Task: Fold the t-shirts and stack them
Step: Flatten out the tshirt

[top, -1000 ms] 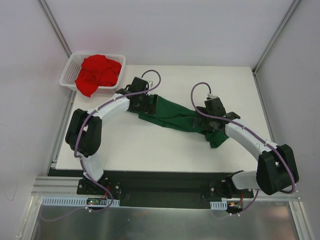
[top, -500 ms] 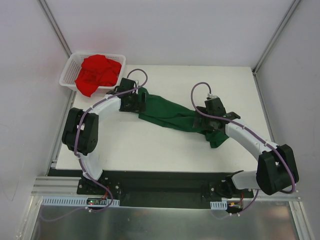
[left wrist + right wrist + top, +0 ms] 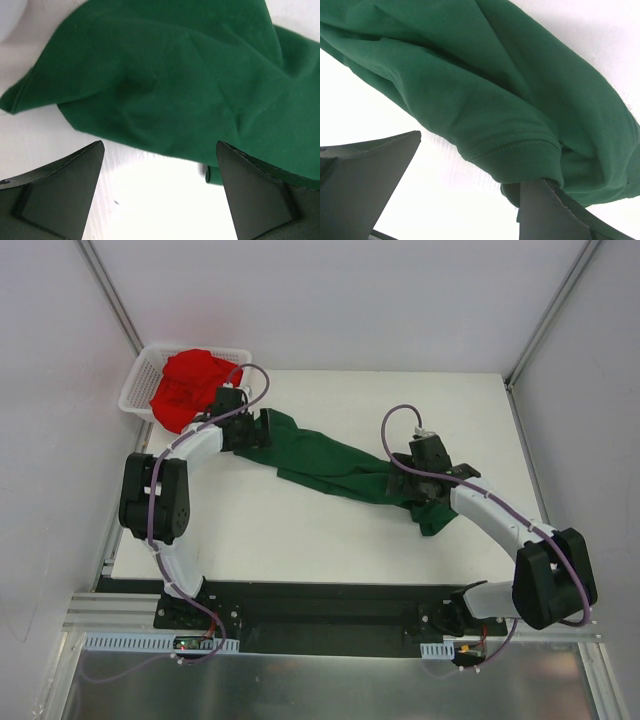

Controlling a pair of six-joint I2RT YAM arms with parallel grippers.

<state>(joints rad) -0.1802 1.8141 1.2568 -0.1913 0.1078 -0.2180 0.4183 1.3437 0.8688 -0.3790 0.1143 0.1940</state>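
The dark green t-shirt lies bunched in a long diagonal strip across the white table. My left gripper hovers at its upper-left end, open, with only bare table between the fingers; the green t-shirt lies just ahead of the fingertips. My right gripper is open at the strip's lower-right end. There a hemmed sleeve of the green t-shirt drapes over the tip of its right finger. The red t-shirt sits crumpled in the basket.
The white mesh basket stands at the table's back-left corner, just behind the left wrist. Grey walls and metal posts enclose the table on three sides. Both arm bases are at the near edge.
The left arm has swung left and back toward the basket, drawing off the green t-shirt's upper-left end. The right arm and the shirt's right end have stayed put.
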